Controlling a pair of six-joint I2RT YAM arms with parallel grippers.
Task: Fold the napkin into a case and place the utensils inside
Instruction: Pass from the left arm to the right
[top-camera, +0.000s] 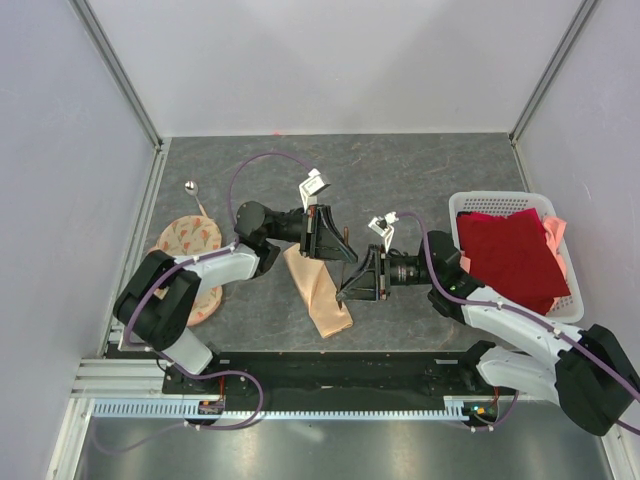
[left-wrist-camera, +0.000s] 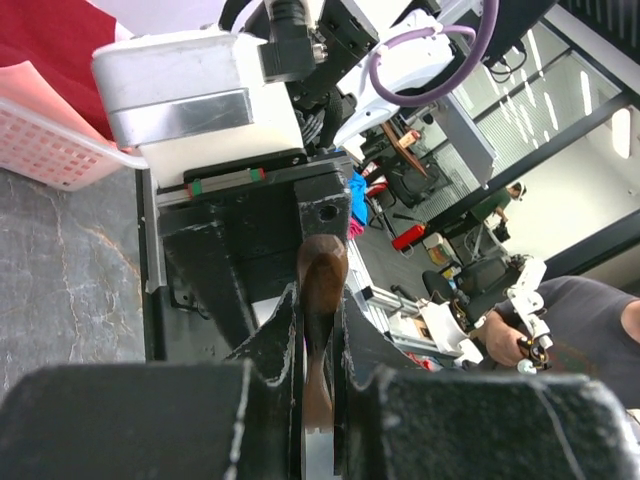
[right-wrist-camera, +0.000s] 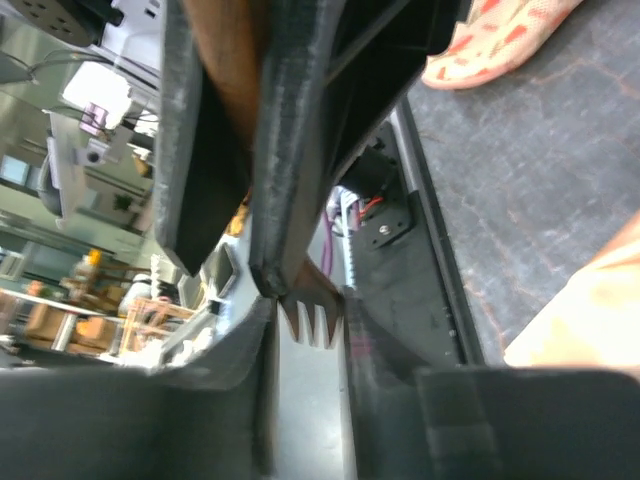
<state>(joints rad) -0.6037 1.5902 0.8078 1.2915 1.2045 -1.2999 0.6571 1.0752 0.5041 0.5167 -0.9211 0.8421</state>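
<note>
Fingers (left-wrist-camera: 265, 350) of my left gripper (left-wrist-camera: 318, 300) are pressed hard onto the handle of the thin dark brown wooden utensil (left-wrist-camera: 322, 265), which stands up between them. Its pronged end sits in the gap between the fingers (right-wrist-camera: 235, 350) of my right gripper (right-wrist-camera: 310, 300). Those fingers stand a little apart, and I cannot tell whether they touch the prongs.

The two grippers meet tip to tip above the middle of the grey stone-patterned desk (top-camera: 420, 170), over the right side of the narrow peach-orange cloth case (top-camera: 318, 290). That case lies flat and slightly slanted, running from mid-desk toward the near edge.

The small shiny silver spoon (top-camera: 191, 188) lies near the desk's left edge, well apart from both grippers. Its handle reaches the far rim of the round cream cloth with orange print (top-camera: 190, 240).

At the right edge, the white plastic lattice basket (top-camera: 460, 205) holds a dark red cloth (top-camera: 510, 255).
</note>
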